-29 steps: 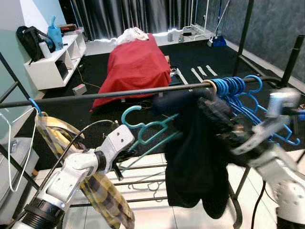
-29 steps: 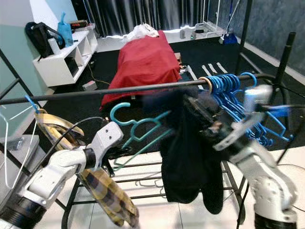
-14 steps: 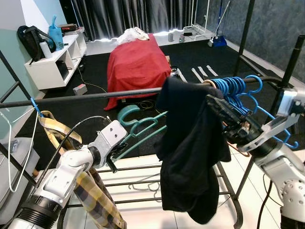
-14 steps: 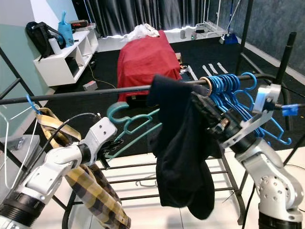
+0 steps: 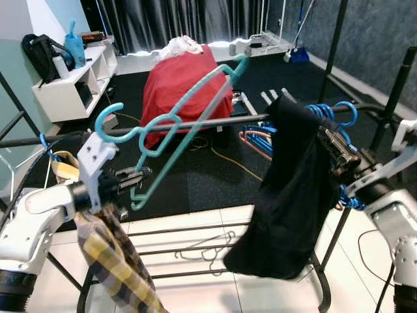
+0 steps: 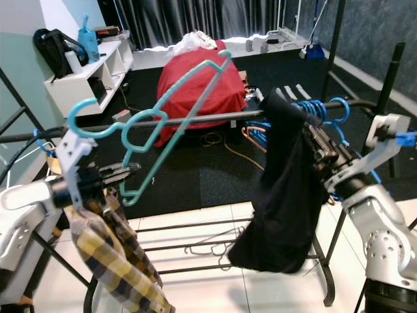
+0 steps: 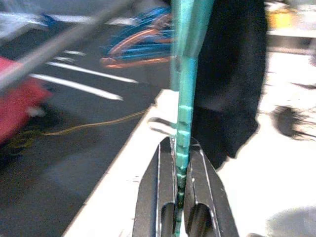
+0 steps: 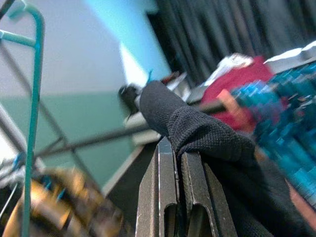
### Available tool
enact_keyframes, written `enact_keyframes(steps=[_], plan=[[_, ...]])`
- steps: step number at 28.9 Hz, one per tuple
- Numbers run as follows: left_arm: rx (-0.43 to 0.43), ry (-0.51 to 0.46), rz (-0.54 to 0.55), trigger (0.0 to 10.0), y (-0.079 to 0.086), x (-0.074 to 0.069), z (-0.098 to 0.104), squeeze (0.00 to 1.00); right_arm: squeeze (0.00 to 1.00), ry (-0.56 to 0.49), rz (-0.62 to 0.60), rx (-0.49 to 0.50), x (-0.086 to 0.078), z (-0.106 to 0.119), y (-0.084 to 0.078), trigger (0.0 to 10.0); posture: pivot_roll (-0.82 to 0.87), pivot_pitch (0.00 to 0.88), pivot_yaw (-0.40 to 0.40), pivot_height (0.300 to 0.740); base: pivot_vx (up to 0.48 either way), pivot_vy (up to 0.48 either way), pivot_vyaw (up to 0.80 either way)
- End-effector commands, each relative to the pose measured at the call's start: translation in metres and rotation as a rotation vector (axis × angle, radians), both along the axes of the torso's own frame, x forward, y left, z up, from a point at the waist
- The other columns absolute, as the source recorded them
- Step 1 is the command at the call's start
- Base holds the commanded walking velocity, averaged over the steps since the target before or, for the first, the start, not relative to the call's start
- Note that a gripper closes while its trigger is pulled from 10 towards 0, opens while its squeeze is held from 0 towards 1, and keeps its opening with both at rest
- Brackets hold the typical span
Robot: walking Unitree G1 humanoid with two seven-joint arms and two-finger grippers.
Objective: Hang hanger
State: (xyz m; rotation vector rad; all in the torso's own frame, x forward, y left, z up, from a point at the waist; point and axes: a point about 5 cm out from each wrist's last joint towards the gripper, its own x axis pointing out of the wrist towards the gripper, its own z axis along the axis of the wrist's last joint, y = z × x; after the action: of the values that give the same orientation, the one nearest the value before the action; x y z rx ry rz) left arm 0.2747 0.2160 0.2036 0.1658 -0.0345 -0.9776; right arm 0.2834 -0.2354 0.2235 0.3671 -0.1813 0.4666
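Left gripper (image 5: 133, 177) at left of frame, fingers clamped on teal plastic hanger (image 5: 174, 120), held tilted with hook beside black clothes rail (image 5: 195, 122). Right gripper (image 5: 333, 145) at right, fingers pinched together on black garment (image 5: 287, 195) draped below rail, beside blue hangers (image 5: 332, 114). Plaid shirt (image 5: 107, 257) hanging lower left.

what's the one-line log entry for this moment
left gripper: shut on teal hanger, hook raised beside rail | right gripper: shut on black garment hanging in front of rail | hanger not yet hung
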Motion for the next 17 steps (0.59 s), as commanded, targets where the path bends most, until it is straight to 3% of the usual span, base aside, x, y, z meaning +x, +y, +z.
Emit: enact_keyframes(steps=[1, 2, 3, 4, 5, 6, 7, 9, 10, 11, 12, 14, 15, 17], plan=[[-0.093, 0.017, -0.073, 10.0, 0.004, -0.011, 0.008, 0.00, 0.00, 0.019, 0.175, -0.065, -0.007, -0.008, 0.031, 0.0, -0.17, 0.000, 0.047, 0.740, 0.000, 0.000, 0.00], [-0.173, 0.034, -0.056, 10.0, 0.004, -0.014, 0.004, 0.00, 0.00, 0.049, 0.307, -0.104, -0.016, -0.020, 0.053, 0.0, -0.17, 0.000, 0.049, 0.740, 0.000, 0.000, 0.00], [-0.173, 0.034, -0.056, 10.0, 0.004, -0.014, 0.004, 0.00, 0.00, 0.049, 0.307, -0.104, -0.016, -0.020, 0.053, 0.0, -0.17, 0.000, 0.049, 0.740, 0.000, 0.000, 0.00], [-0.220, 0.038, -0.015, 10.0, 0.003, -0.012, 0.001, 0.00, 0.00, 0.065, 0.388, -0.122, -0.022, -0.027, 0.065, 0.0, -0.17, 0.000, 0.050, 0.740, 0.000, 0.000, 0.00], [-0.220, 0.038, -0.015, 10.0, 0.003, -0.012, 0.001, 0.00, 0.00, 0.065, 0.388, -0.122, -0.022, -0.027, 0.065, 0.0, -0.17, 0.000, 0.050, 0.740, 0.000, 0.000, 0.00], [-0.277, 0.063, 0.024, 10.0, -0.006, -0.010, -0.011, 0.00, 0.00, 0.088, 0.442, -0.145, -0.026, -0.035, 0.077, 0.0, -0.17, 0.000, 0.050, 0.740, 0.000, 0.000, 0.00], [-0.317, 0.094, 0.030, 10.0, -0.020, -0.014, -0.024, 0.00, 0.00, 0.119, 0.466, -0.195, -0.028, -0.046, 0.083, 0.7, -0.16, 0.000, 0.051, 0.740, 0.000, 0.000, 0.00], [-0.317, 0.094, 0.030, 10.0, -0.020, -0.014, -0.024, 0.00, 0.00, 0.119, 0.466, -0.195, -0.028, -0.046, 0.083, 0.7, -0.16, 0.000, 0.051, 0.740, 0.000, 0.000, 0.00], [-0.345, 0.113, 0.027, 10.0, -0.028, -0.018, -0.032, 0.00, 0.00, 0.138, 0.477, -0.232, -0.029, -0.053, 0.087, 0.7, -0.16, 0.000, 0.051, 0.740, 0.000, 0.000, 0.00], [-0.360, 0.204, 0.098, 10.0, -0.042, -0.025, -0.059, 0.00, 0.00, 0.185, 0.407, -0.264, -0.023, -0.067, 0.084, 10.0, -0.15, 0.000, 0.040, 0.740, 0.000, 0.000, 0.00], [-0.360, 0.204, 0.098, 10.0, -0.042, -0.025, -0.059, 0.00, 0.00, 0.185, 0.407, -0.264, -0.023, -0.067, 0.084, 10.0, -0.15, 0.000, 0.040, 0.740, 0.000, 0.000, 0.00], [-0.316, 0.341, 0.349, 10.0, -0.054, -0.033, -0.100, 0.00, 0.00, 0.253, 0.213, -0.263, -0.008, -0.086, 0.068, 10.0, -0.13, 0.000, 0.027, 0.740, -0.154, 0.000, 0.00], [-0.298, 0.373, 0.422, 10.0, -0.056, -0.037, -0.108, 0.00, 0.00, 0.269, 0.155, -0.257, -0.004, -0.091, 0.063, 10.0, -0.13, 0.000, 0.027, 0.740, -0.307, 0.000, 0.00], [-0.283, 0.378, 0.459, 10.0, -0.058, -0.041, -0.111, 0.00, 0.00, 0.279, 0.112, -0.261, -0.002, -0.094, 0.059, 10.0, -0.11, 0.000, 0.017, 0.740, -0.287, 0.000, 0.00]])
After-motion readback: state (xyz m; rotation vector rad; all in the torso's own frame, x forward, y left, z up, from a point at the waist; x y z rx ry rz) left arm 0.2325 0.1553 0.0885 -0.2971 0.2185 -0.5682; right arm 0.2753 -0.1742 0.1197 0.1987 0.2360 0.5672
